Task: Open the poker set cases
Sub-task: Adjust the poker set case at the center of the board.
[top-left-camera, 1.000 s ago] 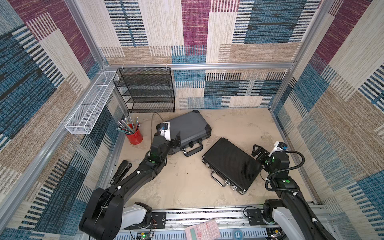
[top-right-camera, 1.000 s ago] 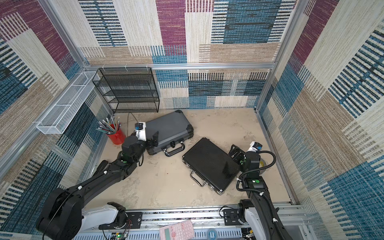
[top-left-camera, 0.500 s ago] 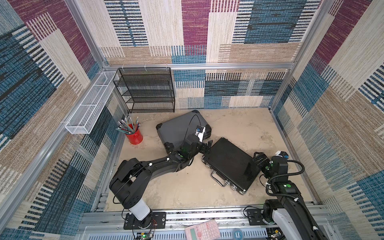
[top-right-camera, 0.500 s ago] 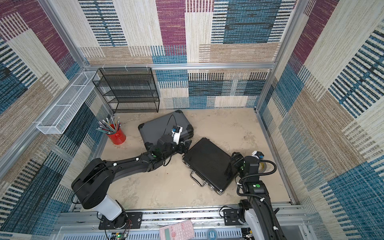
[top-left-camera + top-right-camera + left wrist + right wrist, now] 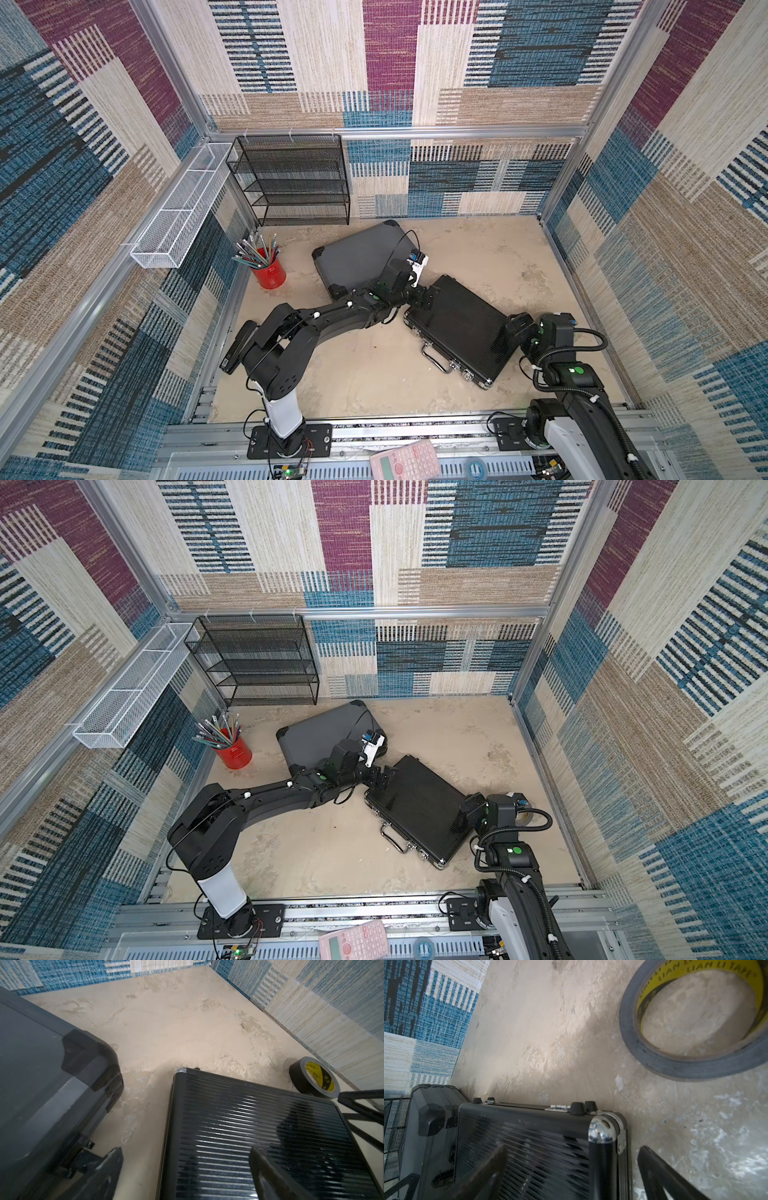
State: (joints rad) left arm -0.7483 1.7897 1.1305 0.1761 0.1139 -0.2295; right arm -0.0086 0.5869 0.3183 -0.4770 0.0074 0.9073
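Your left gripper (image 5: pixel 424 299) and right gripper (image 5: pixel 516 332) are both spread wide, nothing held, at opposite ends of the shut black case (image 5: pixel 461 328) mid-tabletop. The grey case (image 5: pixel 357 257) is shut too, just beside it toward the back edge.

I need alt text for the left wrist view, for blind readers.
Two closed cases lie apart on a beige floor: a grey case and a black ribbed case. The open left gripper hangs over them; a tape roll lies beyond.

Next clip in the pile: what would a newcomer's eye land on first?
Two closed cases lie mid-floor, a grey case beside a glossy black case. The left claw hangs open over the black one's corner nearest the grey, and the right claw sits open astride a chrome corner.
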